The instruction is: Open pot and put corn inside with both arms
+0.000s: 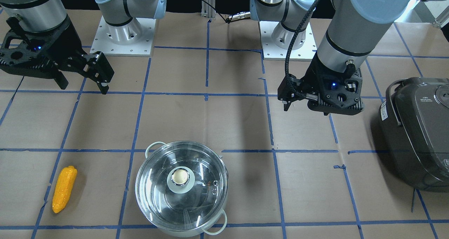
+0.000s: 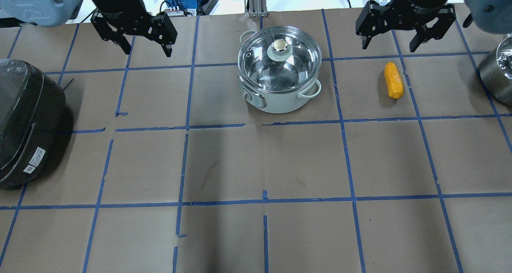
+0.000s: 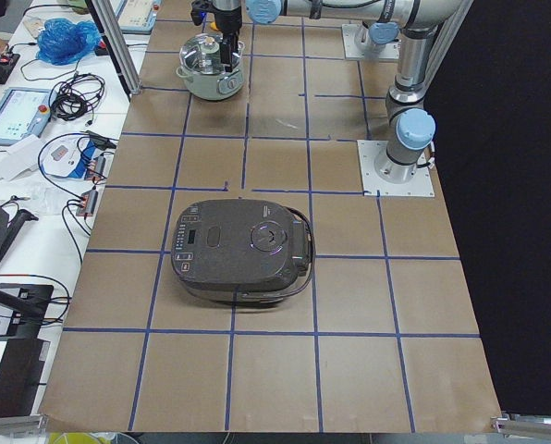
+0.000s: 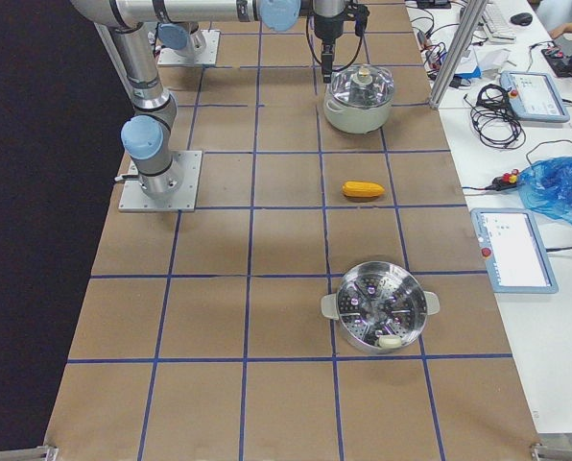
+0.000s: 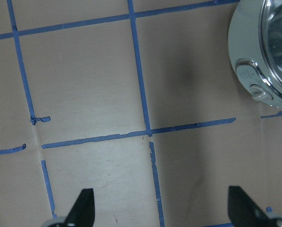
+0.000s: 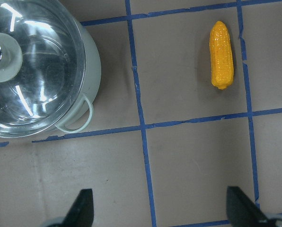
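The pot (image 2: 280, 71) stands at the far middle of the table with its glass lid (image 2: 279, 61) on and the pale knob (image 2: 279, 45) on top. The corn (image 2: 393, 80) lies flat on the paper to the pot's right, apart from it. My left gripper (image 2: 148, 49) hovers open and empty to the left of the pot. My right gripper (image 2: 389, 45) hovers open and empty on the near side of the corn. The right wrist view shows the corn (image 6: 221, 54) and the pot (image 6: 37, 71) ahead of the spread fingertips (image 6: 82, 208). The left wrist view shows only the pot's edge (image 5: 264, 52).
A dark grey rice cooker (image 2: 24, 121) sits at the left side. A second steel pot with a steamer insert (image 4: 382, 312) stands at the right end, and its edge shows in the overhead view (image 2: 498, 73). Brown paper with blue tape lines covers the table (image 2: 256, 165).
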